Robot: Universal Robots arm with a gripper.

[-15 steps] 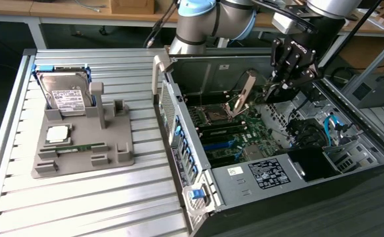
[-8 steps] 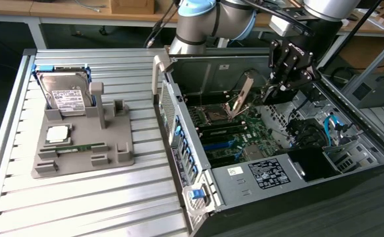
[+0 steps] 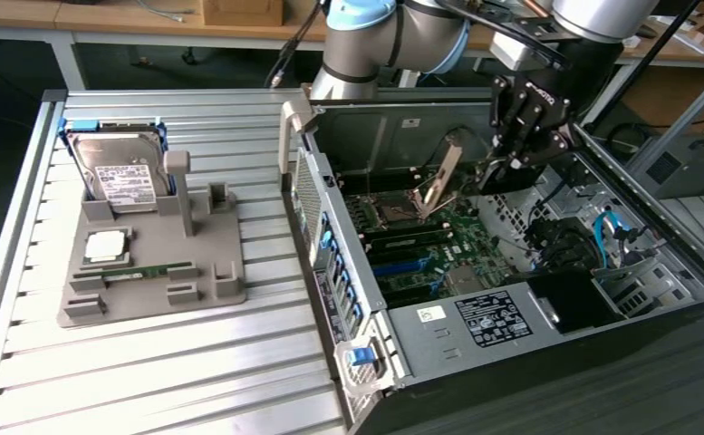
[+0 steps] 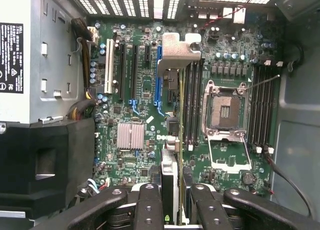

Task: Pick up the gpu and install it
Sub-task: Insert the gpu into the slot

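Inside the open computer case (image 3: 327, 227), my gripper (image 3: 491, 174) is shut on the gpu (image 3: 440, 177), a thin brownish card held on edge and tilted above the motherboard (image 3: 448, 249). In the wrist view the gpu (image 4: 170, 165) runs edge-on away from my gripper (image 4: 174, 212), gripped between the two black fingers (image 4: 149, 205). Its silver end bracket (image 4: 175, 52) is at the far end. The card hangs over the strip between the blue slot (image 4: 159, 75) and the CPU socket (image 4: 225, 112), apart from the board.
A grey fixture (image 3: 146, 299) on the slatted table holds a hard drive (image 3: 122, 177), a CPU chip (image 3: 104, 245) and a RAM stick (image 3: 134, 270). In the case, the power supply (image 3: 496, 317), drive cage (image 4: 45, 160) and cables (image 3: 605, 231) crowd the board's edges.
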